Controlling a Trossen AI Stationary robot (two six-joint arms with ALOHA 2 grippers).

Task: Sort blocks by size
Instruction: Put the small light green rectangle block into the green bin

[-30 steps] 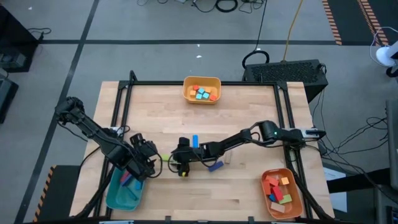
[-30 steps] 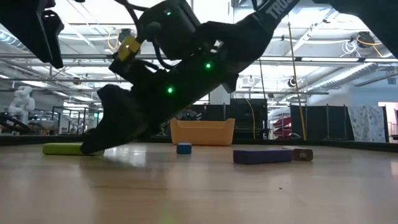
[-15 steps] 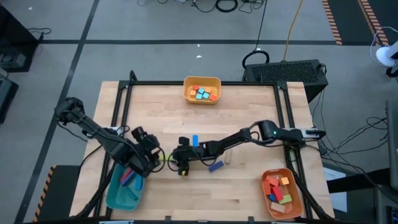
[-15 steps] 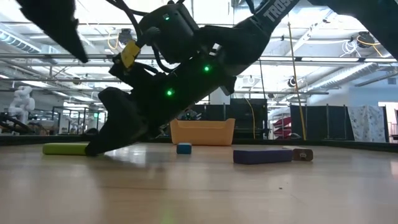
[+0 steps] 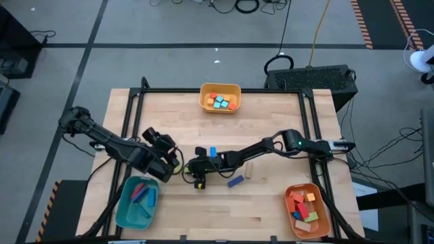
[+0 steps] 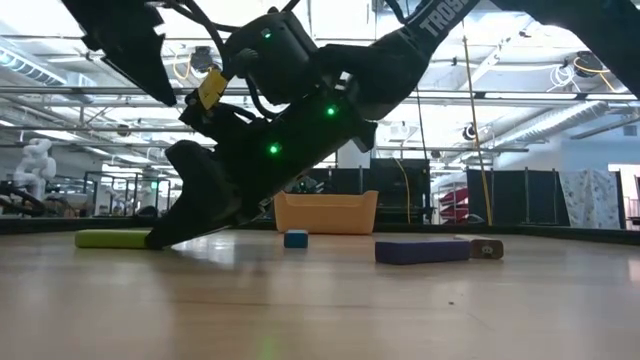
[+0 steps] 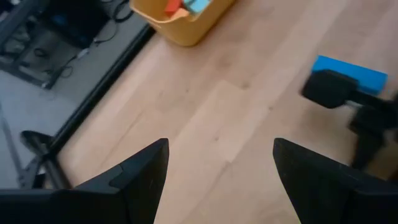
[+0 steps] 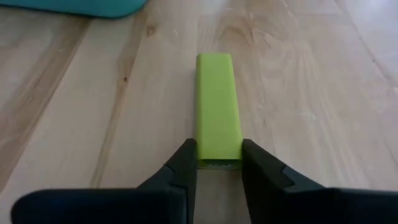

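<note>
A long lime-green bar (image 8: 217,109) lies flat on the wooden table (image 5: 271,122), a little toward nine o'clock from the table's centre in the high view. The right hand (image 8: 215,163) reaches low across the table and pinches the near end of this bar, one dark finger (image 8: 185,163) pressed against each long side. In the low view the bar (image 6: 112,239) shows on the tabletop at the tip of that sloping arm.

Just toward one o'clock from the pinched bar, a light blue brick (image 5: 213,153) lies on the table. Toward four o'clock a dark blue bar (image 5: 235,181) lies at a slant, with a small tan piece (image 5: 248,170) close beside it.

The left hand (image 5: 167,160) hovers just toward nine o'clock from the green bar, its fingers spread wide and holding nothing; its wrist view looks down on bare wood between them.

Three trays sit at the table's edges. A yellow tray (image 5: 220,97) at twelve o'clock holds tiny cubes of orange, blue and red. A teal tray (image 5: 125,211) at seven o'clock holds long bars, one red and one blue among them. An orange tray (image 5: 319,217) at five o'clock holds mid-sized bricks, mostly red, with orange and green.
</note>
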